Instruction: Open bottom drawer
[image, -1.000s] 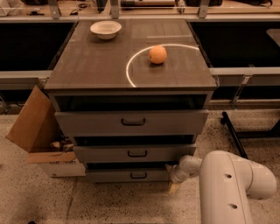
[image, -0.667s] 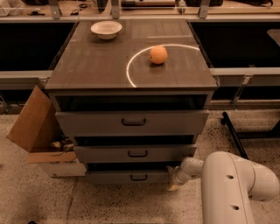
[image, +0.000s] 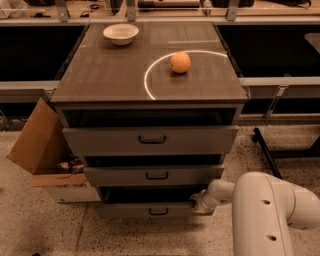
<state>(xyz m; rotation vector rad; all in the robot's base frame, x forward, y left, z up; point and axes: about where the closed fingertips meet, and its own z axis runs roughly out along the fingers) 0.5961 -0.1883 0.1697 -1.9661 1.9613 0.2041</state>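
White robot arm (image: 265, 215) is filling the near right foreground, reaching left and low toward the cabinet under the counter's front edge. Gripper (image: 202, 202) is sitting at the right end of the bottom drawer (image: 125, 210), at the top edge of its front and well right of the small dark loop handle (image: 158, 211). Can't tell whether it is clamping anything; it is touching or nearly touching the front. Probably working the drawer by its end edge, since it isn't on the handle.

Bottom drawer is lying lowest in the stack, just above the floor, with a dark gap showing above its front, so it is looking part-way out, not fully open.

Middle drawer (image: 120, 176) and top drawer (image: 110, 141) are stacking above it, each stepping wider, with dark gaps over them too.

Open cardboard box (image: 40, 145) is leaning against the cabinet below the counter's left edge, flaps up, out of the drawers' path.

On the counter (image: 100, 75), an orange (image: 180, 62) is resting toward the right edge inside a bright ring of light (image: 146, 80). White bowl (image: 120, 33) is sitting near the far left corner. Neither looks involved in the task.
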